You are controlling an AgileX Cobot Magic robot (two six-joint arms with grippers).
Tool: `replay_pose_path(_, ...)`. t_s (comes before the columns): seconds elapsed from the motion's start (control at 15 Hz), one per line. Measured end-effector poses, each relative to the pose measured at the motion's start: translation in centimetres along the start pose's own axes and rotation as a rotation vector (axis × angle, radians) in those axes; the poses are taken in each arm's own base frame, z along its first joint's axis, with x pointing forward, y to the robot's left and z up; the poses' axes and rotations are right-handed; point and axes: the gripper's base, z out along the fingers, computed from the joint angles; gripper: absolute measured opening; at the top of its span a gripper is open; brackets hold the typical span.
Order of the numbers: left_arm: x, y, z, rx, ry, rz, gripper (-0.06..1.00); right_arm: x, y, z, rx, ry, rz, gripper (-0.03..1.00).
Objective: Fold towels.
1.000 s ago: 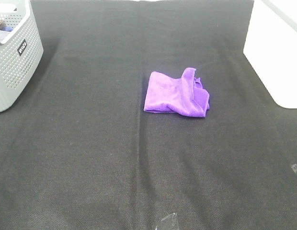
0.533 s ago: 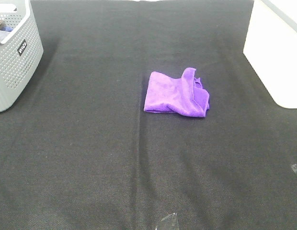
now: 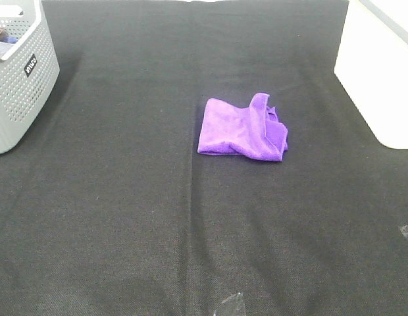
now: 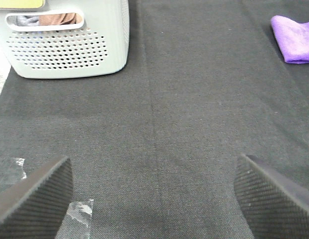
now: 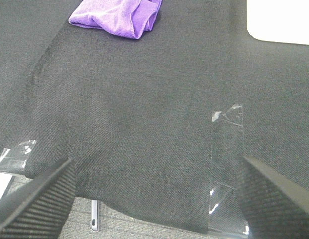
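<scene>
A bright purple fuzzy towel lies crumpled and partly folded over itself near the middle of the black table cloth. It also shows in the left wrist view and in the right wrist view. No white tag shows. My left gripper is open and empty, high over the cloth at the near left, far from the towel. My right gripper is open and empty over the near edge of the cloth, also far from the towel. Neither gripper shows in the exterior high view.
A grey perforated basket with cloths inside stands at the far left, also in the left wrist view. A white box stands at the far right. Clear tape strips hold the black cloth at the near edge.
</scene>
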Motion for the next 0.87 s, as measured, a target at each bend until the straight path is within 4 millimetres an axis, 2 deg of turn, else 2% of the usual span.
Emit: replay_pose_path(0.87, 0.0, 0.0, 0.01, -0.029, 0.0, -0.012, 0.81, -0.01, 0.02, 0.02, 0.04, 0.0, 0.027, 0.83)
